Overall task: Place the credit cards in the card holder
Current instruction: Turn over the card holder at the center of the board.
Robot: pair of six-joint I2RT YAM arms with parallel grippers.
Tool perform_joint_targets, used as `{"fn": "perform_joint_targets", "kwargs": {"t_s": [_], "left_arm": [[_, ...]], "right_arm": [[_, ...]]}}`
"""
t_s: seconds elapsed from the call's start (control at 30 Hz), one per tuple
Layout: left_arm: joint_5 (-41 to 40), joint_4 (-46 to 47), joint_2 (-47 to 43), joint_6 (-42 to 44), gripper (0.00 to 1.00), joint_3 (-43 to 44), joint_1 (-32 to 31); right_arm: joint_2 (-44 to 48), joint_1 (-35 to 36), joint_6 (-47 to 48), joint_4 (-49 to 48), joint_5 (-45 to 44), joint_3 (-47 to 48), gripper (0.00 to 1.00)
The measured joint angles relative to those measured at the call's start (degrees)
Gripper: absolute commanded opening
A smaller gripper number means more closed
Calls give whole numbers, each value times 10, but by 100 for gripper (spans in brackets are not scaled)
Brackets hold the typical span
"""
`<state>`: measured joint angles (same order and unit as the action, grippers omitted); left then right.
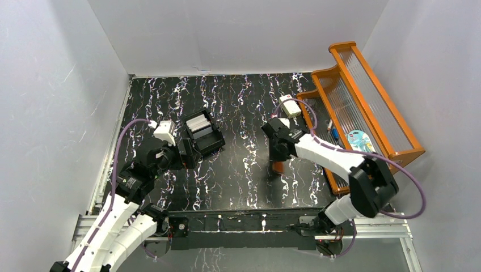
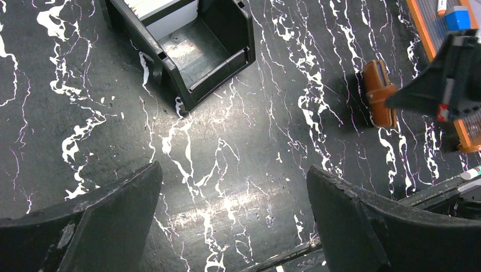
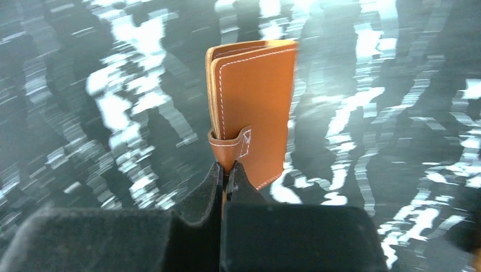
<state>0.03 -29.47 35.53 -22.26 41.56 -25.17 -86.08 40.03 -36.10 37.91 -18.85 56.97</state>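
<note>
The card holder (image 3: 255, 102) is a closed brown leather wallet with white stitching. My right gripper (image 3: 227, 167) is shut on its snap tab and holds it on edge over the black marbled table. It also shows in the top view (image 1: 278, 166) and the left wrist view (image 2: 379, 93); I cannot tell whether it touches the table. Pale white and grey flat pieces, seemingly the cards (image 1: 198, 122), stand in the rear compartment of a black box (image 2: 187, 45). My left gripper (image 2: 234, 187) is open and empty, just in front of that box.
An orange wooden rack (image 1: 363, 96) with ribbed clear shelves stands along the right wall, holding a few small blue items (image 1: 361, 140). The black box (image 1: 203, 133) has an empty front compartment. White walls close in three sides.
</note>
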Motion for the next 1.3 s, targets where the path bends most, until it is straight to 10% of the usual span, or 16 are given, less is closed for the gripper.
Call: {"fn": "perform_joint_targets", "kwargs": {"t_s": [0.33,0.67,0.87,1.3], "left_arm": [[0,3,-15,0,99,-7,0],[0,3,-3,0,99,-7,0],[0,3,3,0,99,-7,0],[0,3,3,0,99,-7,0]], "right_arm": [[181,69,-92,-236,286,-118,7],[99,68,-102,-323,392,-193,27],[66,57,-49,-235,320,-139,48],[54,97,-30,-90,190,-42,45]]}}
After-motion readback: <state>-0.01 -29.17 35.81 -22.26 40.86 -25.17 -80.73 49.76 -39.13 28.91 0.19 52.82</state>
